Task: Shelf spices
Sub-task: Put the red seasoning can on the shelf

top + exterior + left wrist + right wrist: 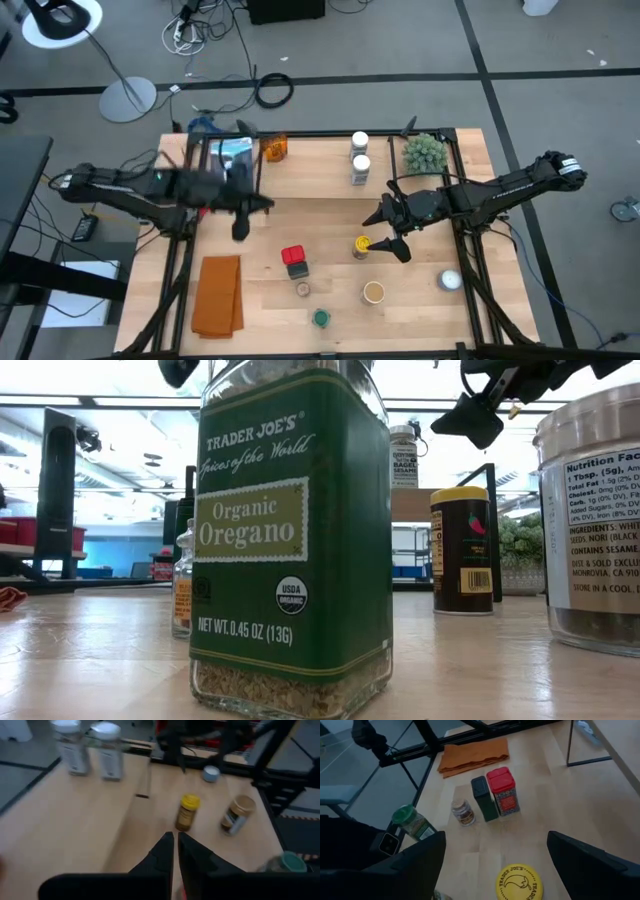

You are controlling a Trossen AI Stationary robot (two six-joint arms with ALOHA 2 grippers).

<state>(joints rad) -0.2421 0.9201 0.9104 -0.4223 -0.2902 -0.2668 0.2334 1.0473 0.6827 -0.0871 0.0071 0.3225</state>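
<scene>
Yellow-lidded jar (362,245) stands on your surface (270,290) between the spread fingers of your right pincer (386,230); your left pincer (241,228) hangs closed, empty.

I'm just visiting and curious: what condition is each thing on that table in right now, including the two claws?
left gripper: shut, empty, above the table.
right gripper: open, hovering over the yellow-lidded jar.
yellow-lidded jar: upright, lid on, not gripped.
red tin: upright, closed.
green-lidded oregano jar: upright, on the table.
tan-lidded jar: upright, lid on.
two white-capped jars: upright, side by side.
orange cloth: folded flat.
</scene>
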